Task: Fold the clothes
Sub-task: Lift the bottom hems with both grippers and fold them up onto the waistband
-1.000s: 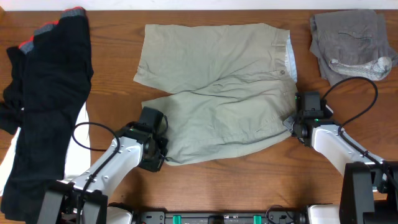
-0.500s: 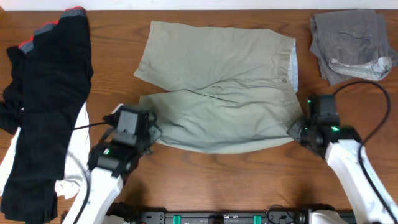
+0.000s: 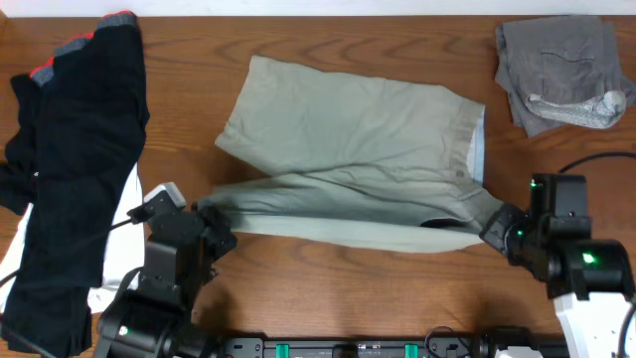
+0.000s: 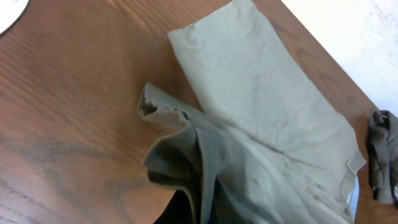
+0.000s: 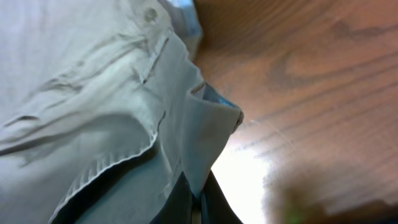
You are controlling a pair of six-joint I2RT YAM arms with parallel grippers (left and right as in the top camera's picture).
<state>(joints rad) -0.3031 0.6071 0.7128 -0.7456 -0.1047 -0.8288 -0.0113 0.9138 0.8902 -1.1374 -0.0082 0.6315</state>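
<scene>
Wooden table: khaki shorts at centre, far leg flat. Near leg now hoisted off wood into narrow taut band; one second earlier it lay spread. Black garments at left and grey shorts in far right corner, unmoved. Left gripper pinched tight on near hem corner, right gripper clamped on waistband corner below button. Both arms risen, right one drawn back. Likely reading: half-fold starting, near leg poised to go over far one.
</scene>
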